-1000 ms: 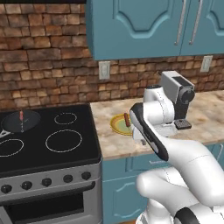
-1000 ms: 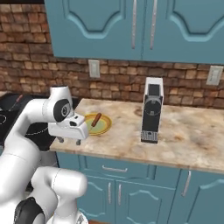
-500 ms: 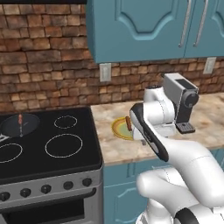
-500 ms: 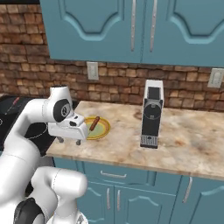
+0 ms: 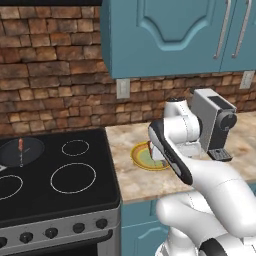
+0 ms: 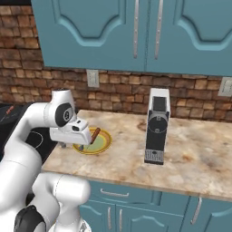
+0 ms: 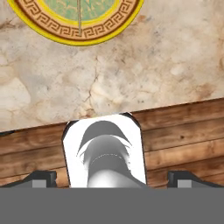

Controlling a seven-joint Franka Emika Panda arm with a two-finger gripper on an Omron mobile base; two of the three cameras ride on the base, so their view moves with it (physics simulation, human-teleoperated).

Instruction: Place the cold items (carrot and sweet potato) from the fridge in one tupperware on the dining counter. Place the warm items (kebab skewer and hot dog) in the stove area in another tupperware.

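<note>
The white two-finger gripper point(image 6: 81, 146) hangs with its fingers spread wide just in front of a round yellow-rimmed plate point(image 6: 102, 147) near the front edge of the beige marbled counter point(image 6: 195, 154), beside the glossy black cooktop point(image 5: 55, 175). A reddish-brown hot dog point(image 6: 95, 134) lies tilted on the plate, just beside the hand. The left base view adds the thin kebab skewer point(image 5: 20, 148) on a grey pan at the cooktop's far left; the hand view gives the plate's point(image 7: 74, 26) key-pattern border.
</note>
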